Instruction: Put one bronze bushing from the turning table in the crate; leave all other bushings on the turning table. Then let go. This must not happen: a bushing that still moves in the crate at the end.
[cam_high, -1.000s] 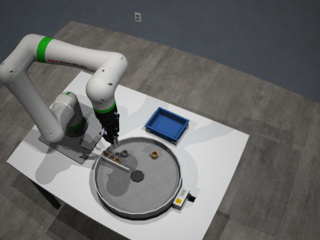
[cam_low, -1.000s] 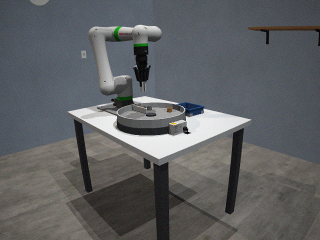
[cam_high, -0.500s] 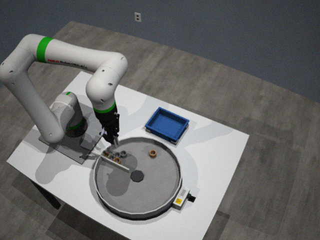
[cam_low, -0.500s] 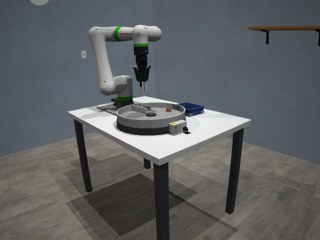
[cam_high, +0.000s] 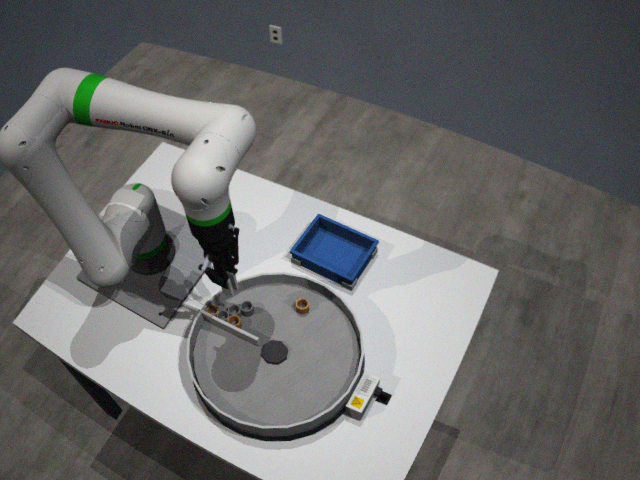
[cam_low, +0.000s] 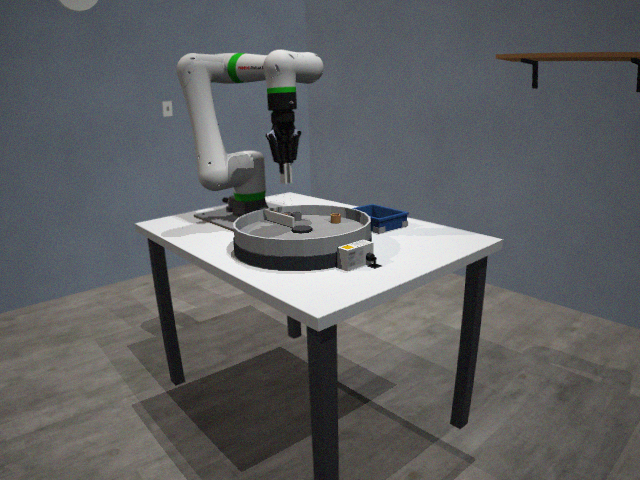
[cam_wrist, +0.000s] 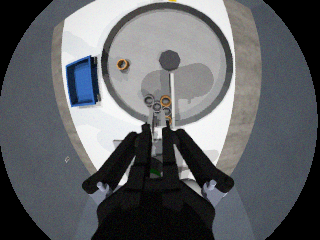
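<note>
Bronze bushing (cam_high: 302, 305) sits alone on the turning table (cam_high: 330, 304) while the narrow, empty pincer (cam_high: 231, 283) hangs above.

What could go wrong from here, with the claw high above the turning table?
1. Two bronze ring bushings sit packed among grey ones against the pale guide bar; a descent there may catch a grey one.
2. The lone bronze bushing rides the round grey turning table, so timing could miss.
3. The narrowly shut black claw must open first.
</note>
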